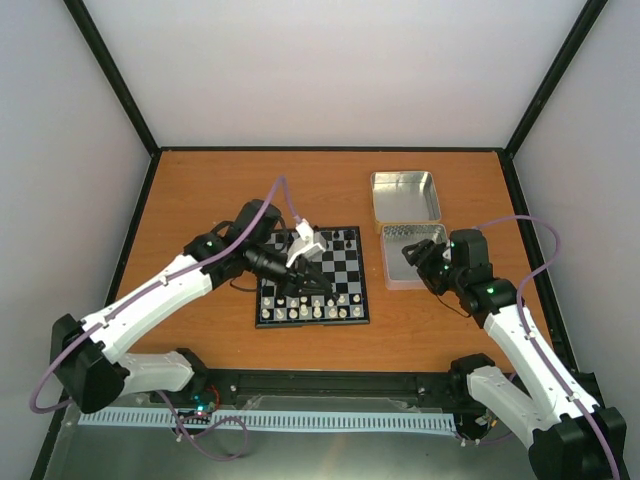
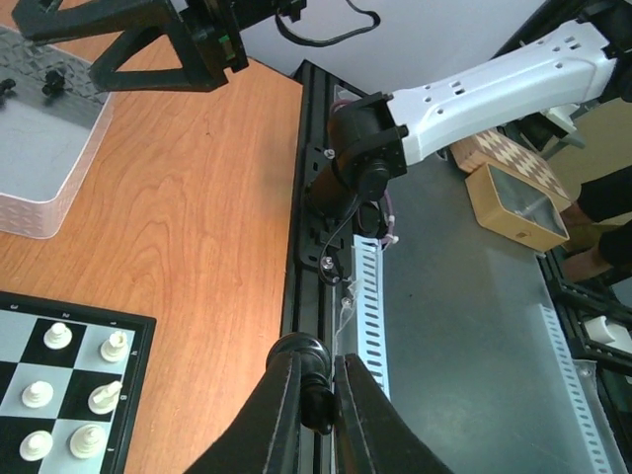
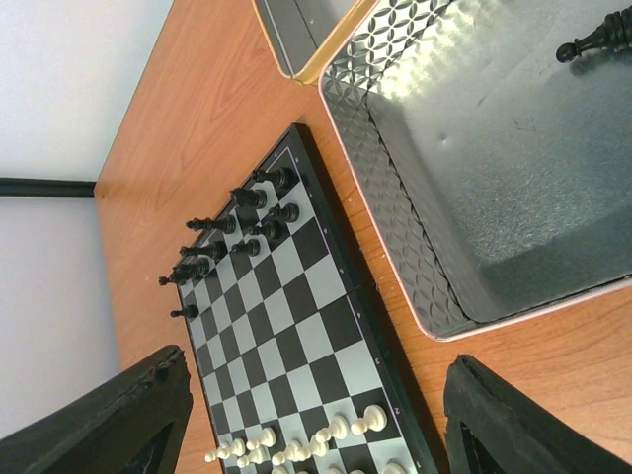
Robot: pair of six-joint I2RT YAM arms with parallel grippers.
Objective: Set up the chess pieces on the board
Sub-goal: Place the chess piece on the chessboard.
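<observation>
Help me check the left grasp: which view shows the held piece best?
Left wrist: the black piece sits pinched in the left hand, close up and unobstructed. In the top view the arm and hand hide it; the right wrist view doesn't show it.

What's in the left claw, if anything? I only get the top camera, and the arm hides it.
Observer: On the left wrist camera, the left gripper is shut on a black chess piece.
Operator: Are there more black ones in the tin?
Observer: The right wrist camera shows at least one loose black piece inside the tin.
Operator: Is the right claw open?
Observer: Yes. In its own camera, the right gripper is wide open with nothing between its fingers.
</observation>
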